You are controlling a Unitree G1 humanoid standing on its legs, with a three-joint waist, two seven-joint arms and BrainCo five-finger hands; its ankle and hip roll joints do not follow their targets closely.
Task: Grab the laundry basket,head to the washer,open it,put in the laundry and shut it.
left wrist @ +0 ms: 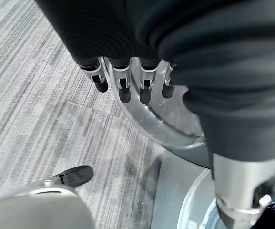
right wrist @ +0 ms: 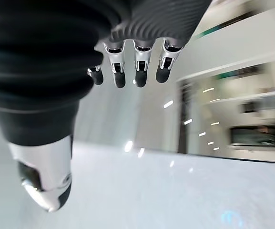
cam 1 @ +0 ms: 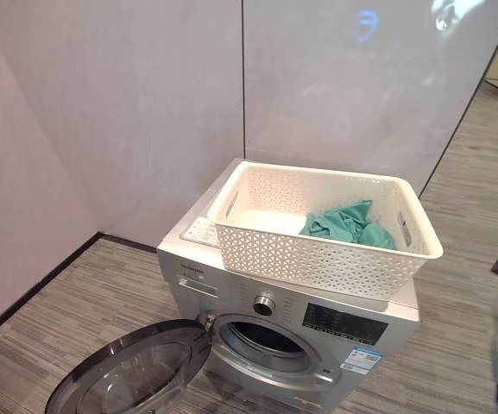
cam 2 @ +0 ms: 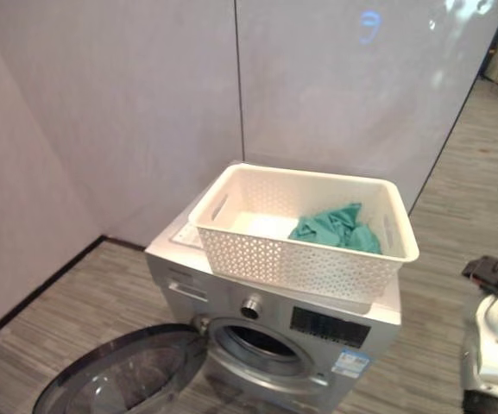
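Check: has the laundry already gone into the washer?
No, the green laundry lies in the basket on top of the washer, whose door hangs open.

test studio | bare partition walls (cam 1: 145, 103) | washer (cam 1: 283, 336) on floor

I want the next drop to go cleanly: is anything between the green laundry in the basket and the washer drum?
Nothing visible blocks it. The green laundry lies in the open-topped basket on the washer; the door is swung open, and the drum opening looks clear.
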